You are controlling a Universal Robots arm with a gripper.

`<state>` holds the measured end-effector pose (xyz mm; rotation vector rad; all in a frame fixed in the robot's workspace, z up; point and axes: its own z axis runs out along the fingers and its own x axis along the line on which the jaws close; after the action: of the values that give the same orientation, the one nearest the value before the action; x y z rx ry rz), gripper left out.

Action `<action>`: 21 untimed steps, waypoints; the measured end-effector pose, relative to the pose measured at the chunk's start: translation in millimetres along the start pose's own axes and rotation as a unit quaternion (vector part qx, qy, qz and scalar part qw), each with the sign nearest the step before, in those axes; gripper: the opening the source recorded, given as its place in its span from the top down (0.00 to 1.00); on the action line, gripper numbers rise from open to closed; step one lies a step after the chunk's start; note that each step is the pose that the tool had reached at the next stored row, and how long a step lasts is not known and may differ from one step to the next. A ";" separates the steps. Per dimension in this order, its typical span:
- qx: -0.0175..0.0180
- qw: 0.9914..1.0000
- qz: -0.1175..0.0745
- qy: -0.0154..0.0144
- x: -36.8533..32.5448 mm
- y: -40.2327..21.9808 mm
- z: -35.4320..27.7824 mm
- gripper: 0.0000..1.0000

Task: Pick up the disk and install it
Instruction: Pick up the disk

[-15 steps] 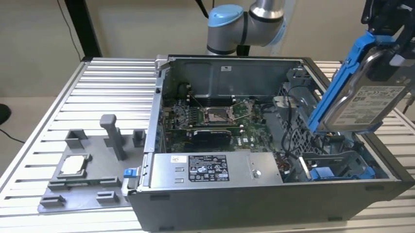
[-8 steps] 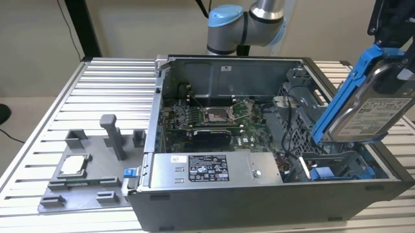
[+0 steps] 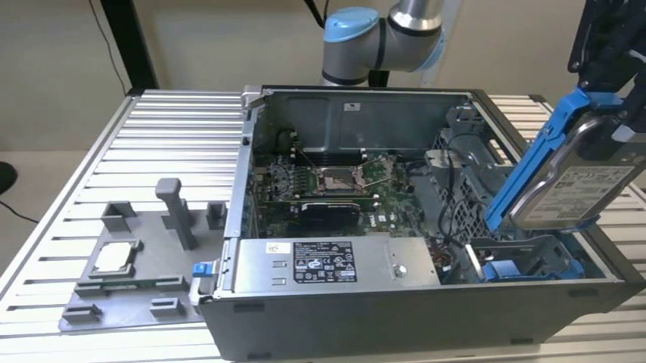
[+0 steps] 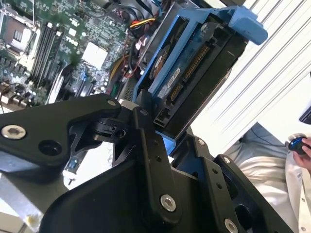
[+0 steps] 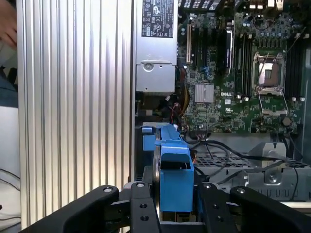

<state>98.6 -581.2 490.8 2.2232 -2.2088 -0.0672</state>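
Pinching the disk (image 5: 175,165) by its blue bracket (image 3: 530,162), the gripper (image 5: 175,206) holds it tilted in mid-air, roughly 3 o'clock in the exterior view, just over the drive bay (image 3: 525,261) of the open computer case (image 3: 343,125), motherboard (image 3: 333,178) sitting further back.

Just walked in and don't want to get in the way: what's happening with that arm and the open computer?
The robot arm's black gripper is shut on the flat silver-grey metal disk in its blue plastic bracket, holding it tilted in the air over the open grey metal computer case, at the exterior view's right end. The disk is not yet seated in the case.
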 end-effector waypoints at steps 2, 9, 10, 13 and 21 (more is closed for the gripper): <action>0.000 1.000 0.000 0.000 0.3 -1.8 3.2 1.00; 0.000 1.000 0.000 0.000 1.0 -6.2 13.3 1.00; 0.000 1.000 0.000 0.000 1.1 -6.5 13.6 1.00; 0.000 1.000 0.000 0.000 1.0 -6.5 13.6 1.00; 0.000 1.000 0.000 -0.001 3.5 -6.7 21.1 1.00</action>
<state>104.5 -584.2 469.4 2.2247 -2.2103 -0.0696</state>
